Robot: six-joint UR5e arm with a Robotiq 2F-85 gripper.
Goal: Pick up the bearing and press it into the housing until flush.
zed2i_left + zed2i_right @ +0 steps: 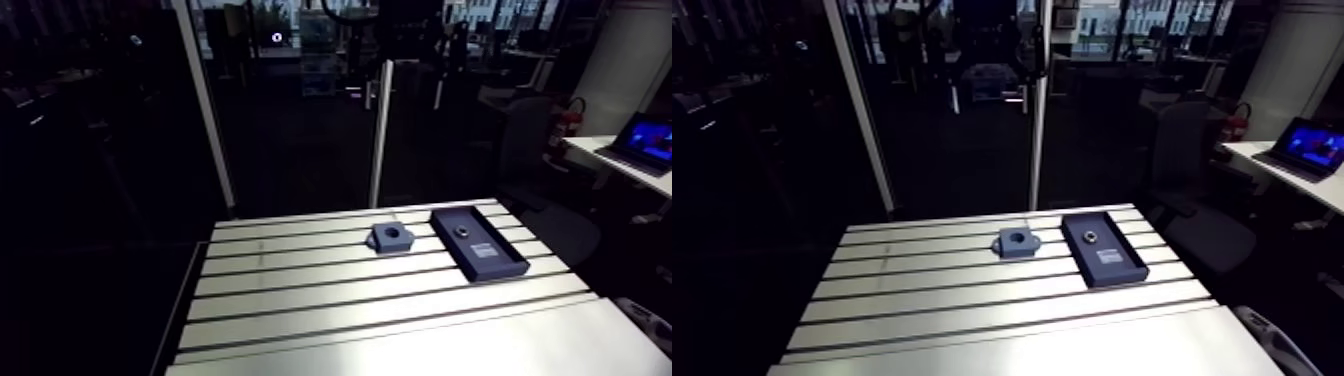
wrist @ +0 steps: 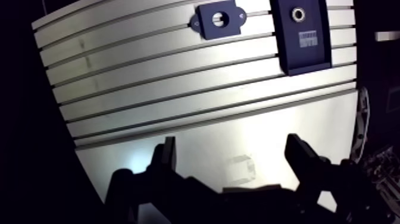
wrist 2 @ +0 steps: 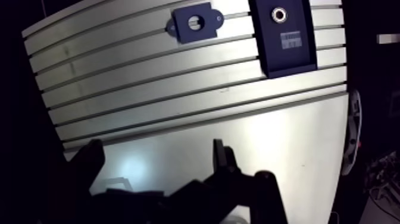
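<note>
The bearing (image 2: 297,13), a small metal ring, lies at the far end of a dark blue rectangular tray (image 2: 305,53) on the slotted table. A white label sits in the tray in front of the bearing. Beside the tray stands the housing (image 2: 219,19), a dark blue block with a round bore and two side lugs. In the wrist view my gripper (image 2: 235,156) hangs high over the table's smooth front strip, well short of both parts. It is open and empty. The arm view shows the housing (image 1: 392,238) and the tray (image 1: 492,262) with the bearing (image 1: 462,232), but no gripper.
The aluminium table (image 1: 330,300) has several long slots running across it, and a smooth plate (image 2: 196,155) under the gripper. Its left edge (image 1: 190,300) and far edge drop off into the dark.
</note>
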